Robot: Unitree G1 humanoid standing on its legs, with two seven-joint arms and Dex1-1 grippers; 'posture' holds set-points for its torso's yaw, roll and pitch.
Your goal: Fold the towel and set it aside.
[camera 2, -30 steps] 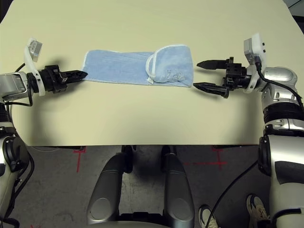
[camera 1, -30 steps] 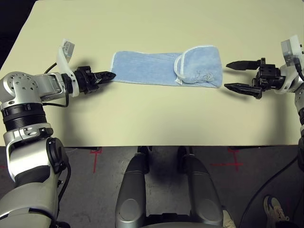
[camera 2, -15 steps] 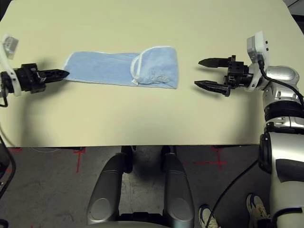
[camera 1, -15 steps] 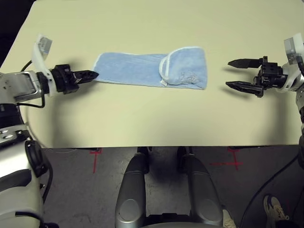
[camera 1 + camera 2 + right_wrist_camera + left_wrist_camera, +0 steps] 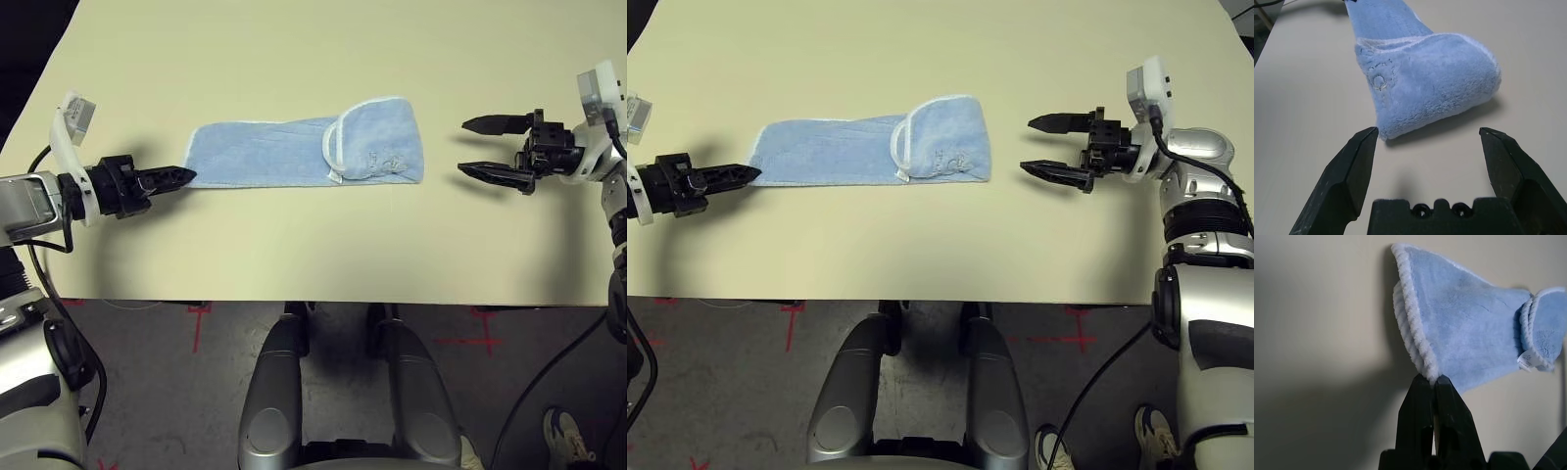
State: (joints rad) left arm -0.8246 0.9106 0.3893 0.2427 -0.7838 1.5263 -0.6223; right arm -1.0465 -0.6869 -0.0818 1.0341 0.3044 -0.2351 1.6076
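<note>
The light blue towel [image 5: 284, 157] lies as a long strip across the table, its right end folded back over itself into a thicker pad [image 5: 377, 147]. My left gripper [image 5: 186, 175] is at the strip's left end, shut on the towel's near corner; the left wrist view shows its tips [image 5: 1436, 380] pinching the whitish border of the towel [image 5: 1464, 333]. My right gripper [image 5: 465, 145] hovers open a short way right of the folded end, nothing between its fingers. In the right wrist view the folded towel [image 5: 1425, 78] lies just beyond that gripper [image 5: 1428, 133].
The cream table [image 5: 294, 245] is bare around the towel. Its front edge runs close below both arms. Beyond that edge is dark floor with red tape marks [image 5: 196, 318].
My left gripper has pulled leftward and the whole towel has slid left with it. The right gripper has stayed open and barely shifted.
</note>
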